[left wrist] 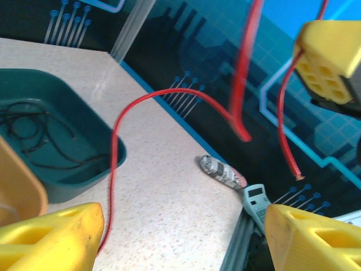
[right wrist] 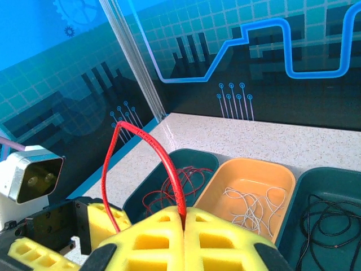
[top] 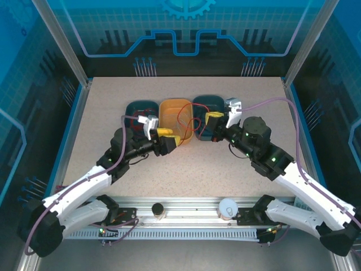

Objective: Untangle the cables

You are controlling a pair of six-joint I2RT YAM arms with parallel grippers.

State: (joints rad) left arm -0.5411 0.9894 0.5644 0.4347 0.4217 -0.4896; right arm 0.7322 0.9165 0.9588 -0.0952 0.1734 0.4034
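The right end effector (top: 211, 118) had its tips pressed together on a red cable (top: 189, 116). From above, that cable arched over the orange tray (top: 169, 107) toward the left end effector (top: 172, 137) at the tray's near edge. A teal tray stood on either side on the desk (top: 101, 101).

From the left wrist, its yellow fingers (left wrist: 56, 237) stood spread. The red strand ran down just beside one of them, not clamped, and its loose end hung farther right.

From the right wrist, the pinch sat right on the strand. Beyond it lay the red cables (right wrist: 175, 183) in the left tray, the white cables (right wrist: 254, 197) in the orange one and the black cables (right wrist: 333, 217) on the right.

To my eye, the left side should centre the strand between its pads before closing. Then it should draw away slowly, keeping the slack off the tray rims.
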